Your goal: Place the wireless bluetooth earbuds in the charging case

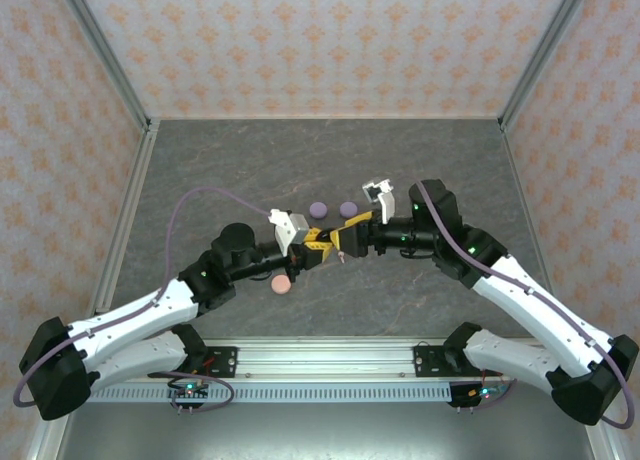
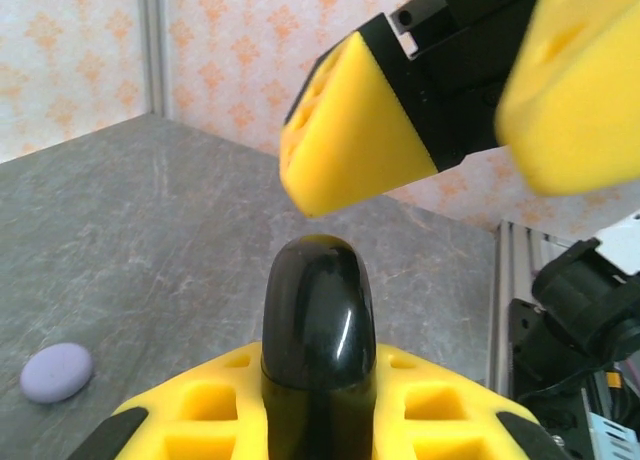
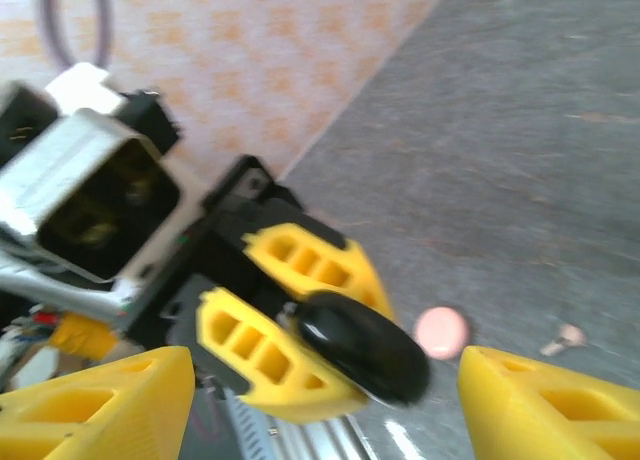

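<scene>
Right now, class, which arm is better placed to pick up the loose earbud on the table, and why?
The right, probably. The right gripper is open and empty, and the pale earbud lies on the table close by. The left gripper is shut on the black case.

Pink earbud (image 3: 571, 335) blurred (tiny), black case (image 2: 318, 315) base hidden

Bench (image 1: 300, 160): grey, stone-veined top, matte. Walls (image 1: 320, 40) on the back, left and right: pale paper with a repeating orange floral motif. An aluminium post (image 1: 105, 50) stands at the back left corner and a second post (image 1: 545, 50) at the back right. A slotted aluminium rail (image 1: 330, 358) runs along the near edge, with a perforated strip (image 1: 330, 390) just below it.
</scene>
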Controlling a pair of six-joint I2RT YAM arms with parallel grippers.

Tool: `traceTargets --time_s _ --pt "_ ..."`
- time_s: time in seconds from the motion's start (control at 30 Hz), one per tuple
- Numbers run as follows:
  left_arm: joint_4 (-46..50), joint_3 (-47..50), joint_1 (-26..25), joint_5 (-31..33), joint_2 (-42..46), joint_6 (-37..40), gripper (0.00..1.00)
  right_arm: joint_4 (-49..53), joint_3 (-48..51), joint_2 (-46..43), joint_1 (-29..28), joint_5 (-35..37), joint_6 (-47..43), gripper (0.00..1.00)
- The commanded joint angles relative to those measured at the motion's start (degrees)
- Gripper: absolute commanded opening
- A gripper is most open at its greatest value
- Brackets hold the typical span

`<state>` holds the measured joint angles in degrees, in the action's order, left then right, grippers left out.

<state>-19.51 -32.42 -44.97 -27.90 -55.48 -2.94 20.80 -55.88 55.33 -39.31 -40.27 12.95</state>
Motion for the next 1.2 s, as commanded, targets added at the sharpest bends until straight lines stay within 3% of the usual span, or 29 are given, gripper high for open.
traceTargets --time_s 0.0,0.07,0.3,0.53,0.77,0.87,1.17 --pt "4.0 -1.2 0.7 7.4 -1.5 0.5 0.0 5.5 -1.8 -1.3 1.5 14.0 -0.9 0.72" --pt "5.1 -0.9 2.3 10.5 -2.7 -1.0 0.0 4.7 -0.6 -2.6 2.3 16.5 0.0 0.73" --pt "6.6 -0.7 13.0 9.1 -10.8 -8.7 0.0 3.3 3.5 -8.0 2.7 23.4 1.5 0.99" --pt "11.2 -7.0 18.1 8.8 -25.9 -13.3 0.0 3.2 5.7 -9.9 2.7 26.0 2.3 0.99" --pt "13.1 -14.7 18.9 7.3 -39.7 -17.9 0.0 2.9 7.7 -10.2 2.7 26.0 3.7 0.99" --pt "13.2 -16.0 18.9 7.2 -42.1 -19.4 0.06 2.7 8.2 -10.2 2.7 25.0 4.3 0.99" --pt "13.2 -15.2 19.1 8.5 -42.6 -20.6 0.4 3.1 9.0 -10.3 2.7 22.0 3.3 0.99"
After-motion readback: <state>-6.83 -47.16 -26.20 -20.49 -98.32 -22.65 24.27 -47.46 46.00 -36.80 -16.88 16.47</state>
